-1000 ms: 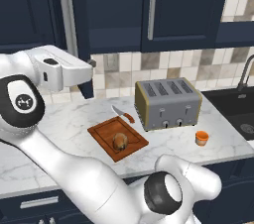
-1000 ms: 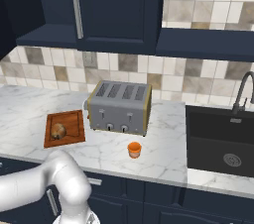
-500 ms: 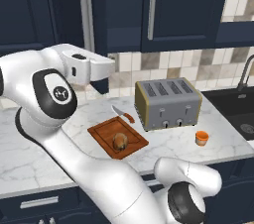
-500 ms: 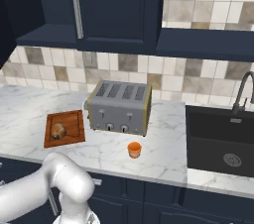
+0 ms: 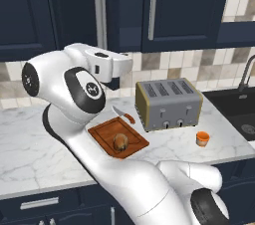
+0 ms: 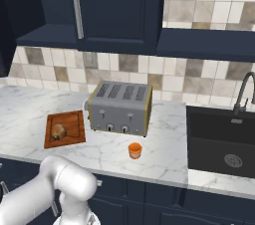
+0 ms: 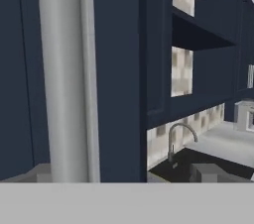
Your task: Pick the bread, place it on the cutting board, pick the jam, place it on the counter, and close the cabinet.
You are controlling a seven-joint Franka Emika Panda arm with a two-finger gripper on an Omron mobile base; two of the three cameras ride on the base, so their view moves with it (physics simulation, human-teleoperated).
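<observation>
**Robot arm raised at the cabinet, bread on the board, jam on the table**

Nearest to us, our white arm curves up from the base, and our hand [image 5: 119, 64] sits high, right at the dark navy cabinet [image 5: 124, 10]. Its fingers stand wide apart and hold nothing. Seen from the hand, a long silver bar handle [image 7: 64, 74] runs upright, very close, against the navy cabinet door [image 7: 119, 69].

Below the hand lies the white marble table [image 5: 30, 144]. On it rests the reddish-brown cutting board [image 5: 102, 137], and the small brown bread [image 5: 120, 142] sits on the board. A knife with a reddish handle [image 5: 125, 116] lies just behind the board. Beside the board stands a silver four-slot toaster [image 5: 169, 103]. In front of the toaster, apart from it, the orange jam [image 5: 202, 138] stands upright on the table. Farther off to the right we see a dark sink [image 6: 224, 142] with its curved tap [image 6: 244, 92], and a tiled wall behind.
</observation>
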